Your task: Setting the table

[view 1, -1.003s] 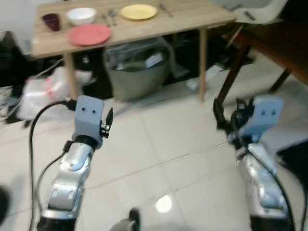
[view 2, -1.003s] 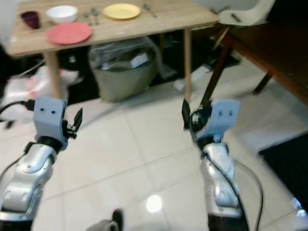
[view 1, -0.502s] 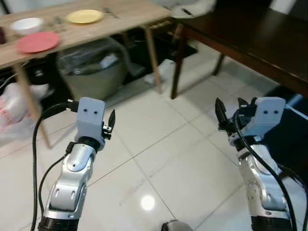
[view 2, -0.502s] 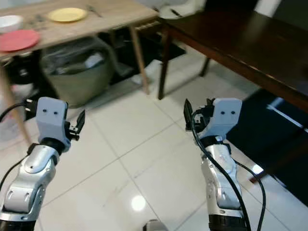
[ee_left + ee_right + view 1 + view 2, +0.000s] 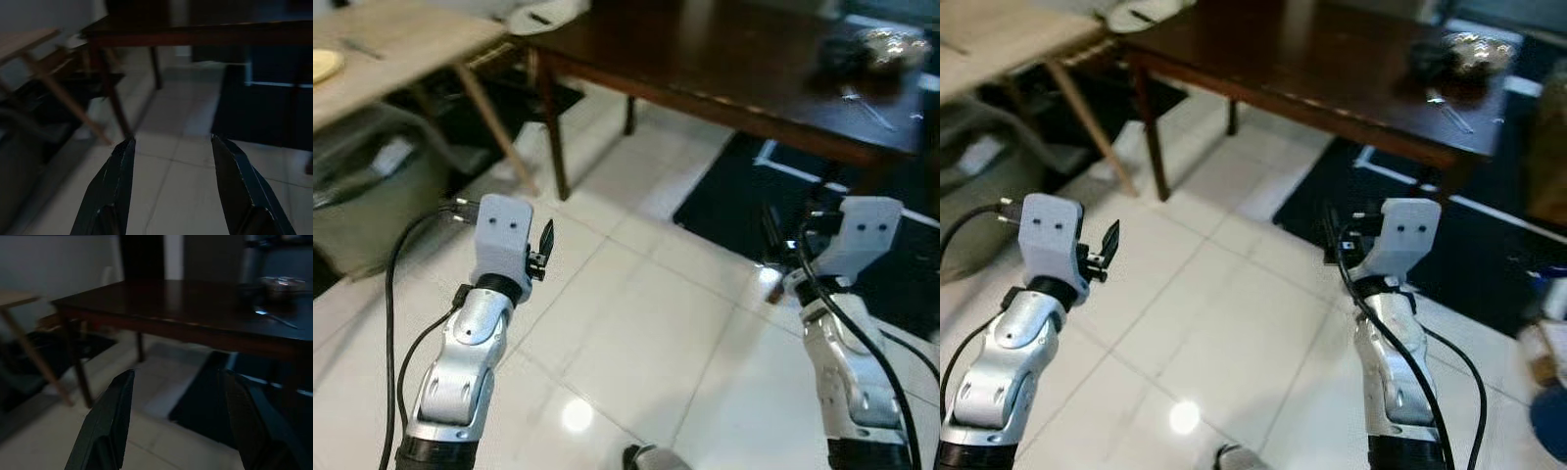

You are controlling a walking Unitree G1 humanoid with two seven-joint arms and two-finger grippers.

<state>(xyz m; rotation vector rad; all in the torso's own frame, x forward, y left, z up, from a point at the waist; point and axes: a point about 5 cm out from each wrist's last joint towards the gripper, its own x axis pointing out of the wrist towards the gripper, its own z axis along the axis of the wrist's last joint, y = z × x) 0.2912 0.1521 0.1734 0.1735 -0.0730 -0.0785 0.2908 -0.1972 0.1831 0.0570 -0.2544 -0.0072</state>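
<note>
Two grippers, left [image 5: 168, 147] and right [image 5: 178, 382], are hovering open and empty over tiles [image 5: 636, 323], facing a dark table [image 5: 1332, 78].

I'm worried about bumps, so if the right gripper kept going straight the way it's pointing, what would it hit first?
Probably the dark wooden table: the right gripper, open and empty, points at its near edge, though depth is unclear.

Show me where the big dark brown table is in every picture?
Left eye view: dark brown table along the top, ahead.
Right eye view: same table along the top.
Left wrist view: its edge beyond the fingers.
Right wrist view: tabletop across the middle.
Shared landmark: the table's leg.
</note>
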